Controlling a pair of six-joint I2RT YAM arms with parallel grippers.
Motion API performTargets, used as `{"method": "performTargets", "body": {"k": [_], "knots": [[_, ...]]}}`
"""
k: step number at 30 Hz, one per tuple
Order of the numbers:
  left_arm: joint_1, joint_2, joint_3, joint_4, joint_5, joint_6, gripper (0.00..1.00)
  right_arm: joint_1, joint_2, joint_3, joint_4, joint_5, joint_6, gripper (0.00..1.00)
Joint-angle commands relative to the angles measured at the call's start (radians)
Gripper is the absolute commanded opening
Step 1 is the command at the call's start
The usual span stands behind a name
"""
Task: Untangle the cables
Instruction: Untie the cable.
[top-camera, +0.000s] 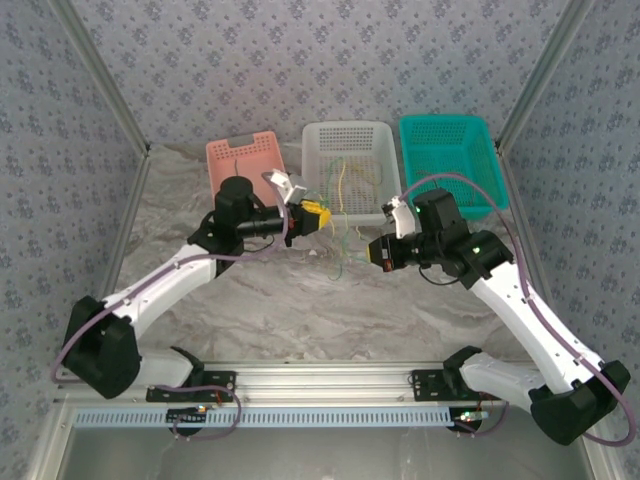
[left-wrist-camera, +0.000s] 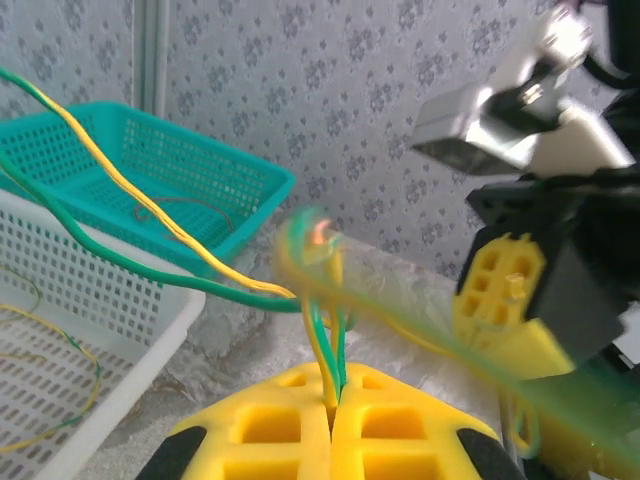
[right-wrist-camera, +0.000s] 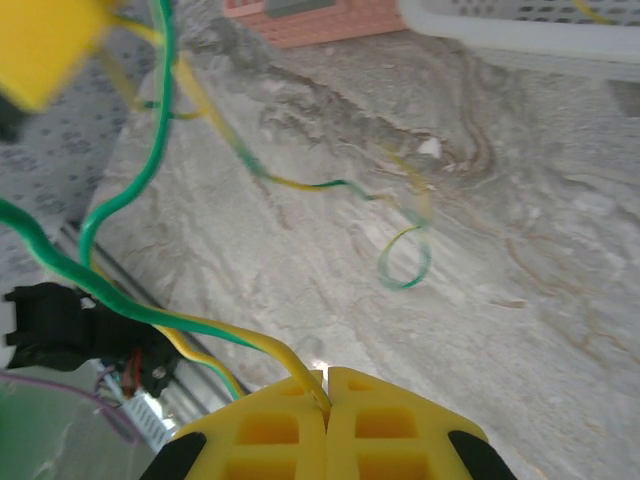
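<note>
Your left gripper (left-wrist-camera: 331, 415) has its yellow pads, moulded with square recesses, pressed together on the cables (left-wrist-camera: 190, 262). These are thin, glossy green and yellow wires that rise out of the seam between the pads and arc away towards the baskets. Your right gripper (right-wrist-camera: 327, 392) is clamped the same way: its blocky yellow pads meet, with a yellow-and-green wire pinched in the seam. Between the two grippers the wires hang slack above the marbled grey table (top-camera: 300, 310), and one curls into a small round loop. At the far edge three perforated plastic baskets stand side by side: a pink basket (top-camera: 243, 160), a white basket (top-camera: 345, 140) and a teal basket (top-camera: 450, 150). Loose strands (top-camera: 350, 185), yellow and green, lie curled on the white basket's mesh floor.
</note>
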Motion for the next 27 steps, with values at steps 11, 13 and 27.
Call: {"method": "performTargets", "body": {"k": [11,13,27], "knots": [[-0.067,-0.132,0.066,-0.166,-0.075,0.026,0.00,0.245,0.238,0.196,-0.105,0.788,-0.078,0.00],[-0.066,-0.176,0.066,-0.196,-0.121,0.034,0.00,0.233,0.316,0.191,-0.162,0.942,-0.051,0.00],[-0.067,-0.324,0.004,-0.391,-0.138,0.009,0.00,-0.087,0.310,0.186,-0.084,1.070,-0.038,0.00]]}}
